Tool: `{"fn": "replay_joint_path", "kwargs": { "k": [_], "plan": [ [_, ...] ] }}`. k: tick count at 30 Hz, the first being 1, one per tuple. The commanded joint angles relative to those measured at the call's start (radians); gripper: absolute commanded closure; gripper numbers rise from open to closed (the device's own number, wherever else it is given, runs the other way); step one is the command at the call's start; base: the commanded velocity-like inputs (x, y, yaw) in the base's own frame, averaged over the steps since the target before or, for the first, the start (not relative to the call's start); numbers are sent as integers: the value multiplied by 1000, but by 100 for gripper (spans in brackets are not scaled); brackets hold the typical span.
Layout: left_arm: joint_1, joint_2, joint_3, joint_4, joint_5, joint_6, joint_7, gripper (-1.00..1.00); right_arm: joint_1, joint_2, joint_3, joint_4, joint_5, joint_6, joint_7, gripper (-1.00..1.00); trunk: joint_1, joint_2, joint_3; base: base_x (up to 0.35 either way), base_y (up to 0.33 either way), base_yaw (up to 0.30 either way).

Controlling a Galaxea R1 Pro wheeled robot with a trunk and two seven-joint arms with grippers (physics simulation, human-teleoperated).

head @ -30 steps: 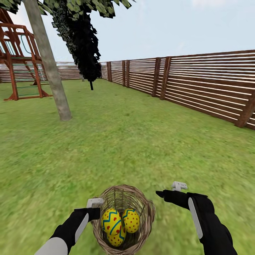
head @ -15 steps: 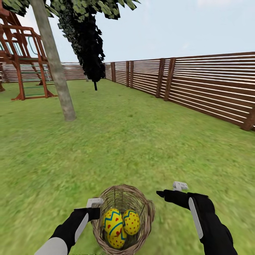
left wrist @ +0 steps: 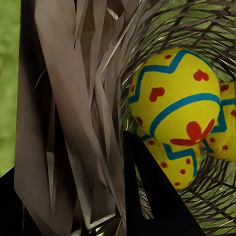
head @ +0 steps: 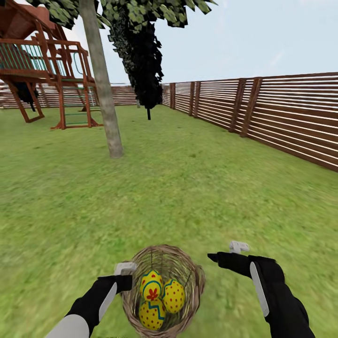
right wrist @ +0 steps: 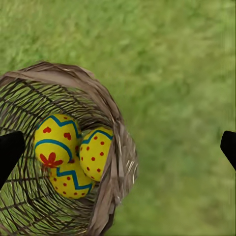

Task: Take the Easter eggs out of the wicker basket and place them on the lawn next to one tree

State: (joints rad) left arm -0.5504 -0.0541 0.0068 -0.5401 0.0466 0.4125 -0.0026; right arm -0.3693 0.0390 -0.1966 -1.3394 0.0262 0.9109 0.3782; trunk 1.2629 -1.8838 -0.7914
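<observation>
The wicker basket (head: 163, 291) is held up above the lawn (head: 188, 197) by the left gripper, directly in front of the robot and between its 2 arms. All 3 Easter eggs (head: 162, 298) lie inside it, touching one another: 1 with a red flower and a blue-green band (head: 151, 285), 1 covered in red dots (head: 173, 295) just beside it, and 1 with a zigzag band (head: 151, 313) lowest in the pile.

The left gripper (head: 125, 280) is at the basket's left rim. In the left wrist view the woven wall (left wrist: 73, 123) runs between its dark fingers (left wrist: 152, 196), 1 inside and 1 outside, so it is closed on the rim and has hold of the basket.

The right gripper (head: 220, 257) hangs above the grass just beside the basket's right rim, apart from it. In the right wrist view its 2 fingertips (right wrist: 10, 150) stand wide apart at opposite edges, with nothing between them but the basket and grass below.

Farther out on the lawn, well apart from the basket, stands the tree (head: 104, 89) with its grey-brown trunk. A dark narrow tree (head: 145, 65) stands behind it near the fence (head: 281, 122), and a wooden play tower (head: 47, 80) stands at the far left.
</observation>
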Motion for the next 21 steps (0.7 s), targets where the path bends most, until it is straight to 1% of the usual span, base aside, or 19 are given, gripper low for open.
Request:
{"fn": "replay_joint_path", "kwargs": {
  "k": [1, 6, 8, 9, 12, 21],
  "plan": [
    [-1, 0, 1, -1, 9, 6, 0, 100, 0, 1, -3, -1, 3, 5, 5, -100, -4, 7, 2, 0, 0, 296],
    [-1, 0, 2, -3, 10, 8, 0, 100, 0, 1, -3, -1, 3, 5, 5, -100, -23, 42, 18, 0, 0, 296],
    [-2, 14, 5, -3, 10, 9, 1, 100, 0, 1, -3, -1, 3, 5, 5, -100, -31, 56, 24, 0, 0, 296],
    [-2, 17, 17, -3, 10, 9, 1, 100, 0, 1, -3, 0, 3, 5, 5, -100, -35, 63, 27, 0, 0, 296],
    [-1, 18, 22, -3, 10, 9, 1, 100, 0, 1, -3, 0, 2, 5, 5, -100, -46, 84, 37, 0, 0, 296],
    [-1, 17, 22, -3, 10, 9, 1, 100, 0, 1, -3, 1, -1, 4, 2, -100, -81, 147, 65, 0, 0, 296]
  ]
}}
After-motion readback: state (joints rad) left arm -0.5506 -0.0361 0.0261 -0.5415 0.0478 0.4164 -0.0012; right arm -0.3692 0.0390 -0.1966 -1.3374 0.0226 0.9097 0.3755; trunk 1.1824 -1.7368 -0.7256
